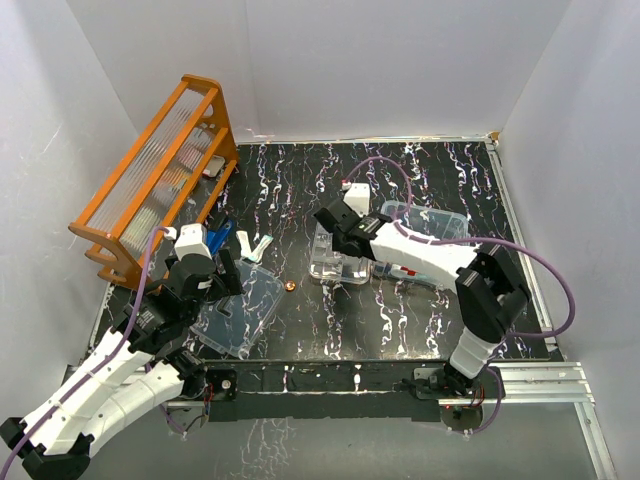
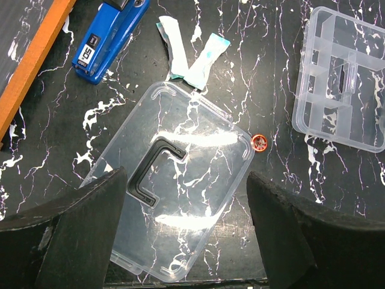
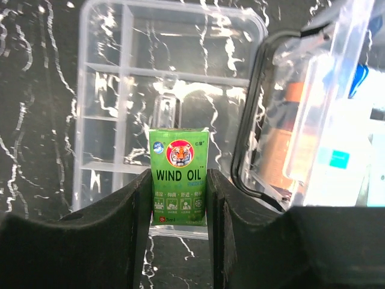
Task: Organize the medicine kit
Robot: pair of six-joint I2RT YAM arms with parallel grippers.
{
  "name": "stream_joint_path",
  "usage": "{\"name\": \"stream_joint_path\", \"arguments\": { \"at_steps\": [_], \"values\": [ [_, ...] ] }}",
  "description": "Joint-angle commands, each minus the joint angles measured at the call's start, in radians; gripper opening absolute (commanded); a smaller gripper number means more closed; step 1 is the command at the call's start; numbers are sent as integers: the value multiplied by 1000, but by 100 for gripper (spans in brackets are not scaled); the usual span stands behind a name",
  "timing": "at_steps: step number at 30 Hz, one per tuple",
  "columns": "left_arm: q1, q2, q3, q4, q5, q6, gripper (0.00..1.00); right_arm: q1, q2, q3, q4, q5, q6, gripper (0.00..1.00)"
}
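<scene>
My right gripper (image 3: 178, 180) is shut on a small green "Wind Oil" box (image 3: 178, 162), held upright above the near edge of the clear compartmented tray (image 3: 120, 78). In the top view the right gripper (image 1: 338, 248) is over that tray (image 1: 335, 265), and the clear kit box (image 1: 432, 224) lies just to the right with packets inside. The clear lid with its dark handle (image 2: 159, 171) lies flat at the front left. My left gripper (image 2: 186, 174) hovers open above the lid (image 1: 240, 312), holding nothing.
Two white-and-teal sachets (image 2: 189, 54) and a blue stapler (image 2: 108, 36) lie beyond the lid. A small orange ring (image 2: 259, 142) sits between lid and tray. The orange wooden rack (image 1: 160, 180) stands at the back left. White walls close in the table.
</scene>
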Motion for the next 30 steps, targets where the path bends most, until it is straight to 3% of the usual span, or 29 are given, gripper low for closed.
{"name": "stream_joint_path", "arguments": {
  "at_steps": [1,21,30],
  "values": [
    [5,8,4,-2,-3,6,79,-6,-42,-55,33,40,57,36],
    [5,10,3,-3,-5,7,79,-17,68,-92,42,29,101,36],
    [5,11,5,-4,-5,6,79,-19,78,-88,38,21,95,43]
  ]
}}
